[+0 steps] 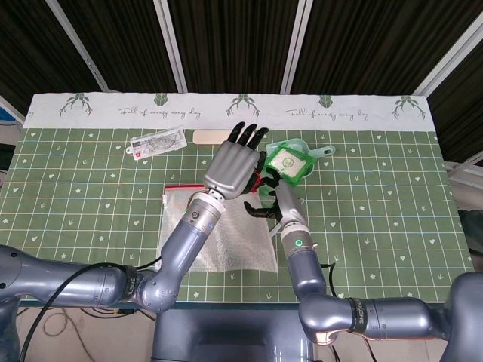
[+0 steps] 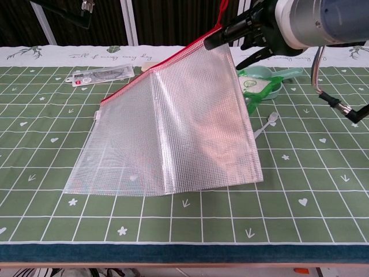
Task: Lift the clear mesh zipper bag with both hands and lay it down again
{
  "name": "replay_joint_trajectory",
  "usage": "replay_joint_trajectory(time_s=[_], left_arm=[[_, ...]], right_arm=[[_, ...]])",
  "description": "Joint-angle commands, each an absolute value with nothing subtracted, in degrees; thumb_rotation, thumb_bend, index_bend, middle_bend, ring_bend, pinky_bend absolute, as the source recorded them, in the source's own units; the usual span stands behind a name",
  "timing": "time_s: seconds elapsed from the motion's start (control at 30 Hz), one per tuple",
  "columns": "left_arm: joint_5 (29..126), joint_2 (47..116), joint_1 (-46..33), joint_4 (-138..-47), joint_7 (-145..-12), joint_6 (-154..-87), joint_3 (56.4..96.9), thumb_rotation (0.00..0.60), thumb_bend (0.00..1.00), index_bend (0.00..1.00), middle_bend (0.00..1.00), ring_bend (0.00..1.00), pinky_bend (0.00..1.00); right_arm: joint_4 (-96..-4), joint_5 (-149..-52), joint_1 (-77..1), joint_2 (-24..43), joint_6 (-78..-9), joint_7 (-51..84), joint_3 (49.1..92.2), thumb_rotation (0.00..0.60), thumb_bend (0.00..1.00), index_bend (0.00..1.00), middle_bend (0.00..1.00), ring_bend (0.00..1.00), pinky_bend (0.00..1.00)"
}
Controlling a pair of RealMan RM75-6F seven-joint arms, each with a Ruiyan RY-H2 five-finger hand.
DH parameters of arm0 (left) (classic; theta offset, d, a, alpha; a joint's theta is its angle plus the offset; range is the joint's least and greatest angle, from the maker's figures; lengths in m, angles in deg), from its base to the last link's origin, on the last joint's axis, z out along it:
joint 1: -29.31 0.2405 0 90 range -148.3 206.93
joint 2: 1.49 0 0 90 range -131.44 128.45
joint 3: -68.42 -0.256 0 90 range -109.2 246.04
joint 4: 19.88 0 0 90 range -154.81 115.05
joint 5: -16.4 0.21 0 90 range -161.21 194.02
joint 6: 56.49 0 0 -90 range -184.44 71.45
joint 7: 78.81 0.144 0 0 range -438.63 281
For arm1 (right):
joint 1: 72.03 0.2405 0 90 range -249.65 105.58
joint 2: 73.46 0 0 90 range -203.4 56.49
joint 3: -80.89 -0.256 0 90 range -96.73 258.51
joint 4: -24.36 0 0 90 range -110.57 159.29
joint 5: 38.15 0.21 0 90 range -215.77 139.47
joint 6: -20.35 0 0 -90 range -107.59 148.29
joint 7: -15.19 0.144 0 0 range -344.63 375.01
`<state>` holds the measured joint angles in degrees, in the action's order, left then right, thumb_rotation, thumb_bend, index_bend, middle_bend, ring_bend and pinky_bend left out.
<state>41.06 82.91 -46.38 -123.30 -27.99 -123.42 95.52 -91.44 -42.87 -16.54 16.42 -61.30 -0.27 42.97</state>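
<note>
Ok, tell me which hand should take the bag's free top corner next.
Right. The right hand is beside the raised red-zipper corner of the bag, fingers spread; the left hand is already up at that edge.

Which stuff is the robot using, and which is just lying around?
Using: bag, one corner raised; left robot hand above that corner; right robot hand at that corner.

Lying around: green container, white spoon, ruler pack, wooden stick.

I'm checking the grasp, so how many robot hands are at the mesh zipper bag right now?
2. The left hand is raised over the mesh zipper bag at its lifted red-zipper corner; the right hand reaches that same raised corner from the right. Actual finger contact is hidden.
</note>
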Motion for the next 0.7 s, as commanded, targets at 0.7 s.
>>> replay_joint_trajectory(time_s=[0.7], left_arm=[[40.1,81.4,-47.7,-125.2,-30.0,-124.9,93.9,0.600,0.42,0.60,0.09,0.00,0.00]], right_arm=[[-90.6,-41.2,-17.5,16.7,-62.5,-1.0,40.2,0.600,0.48,0.55,0.13,0.00,0.23]])
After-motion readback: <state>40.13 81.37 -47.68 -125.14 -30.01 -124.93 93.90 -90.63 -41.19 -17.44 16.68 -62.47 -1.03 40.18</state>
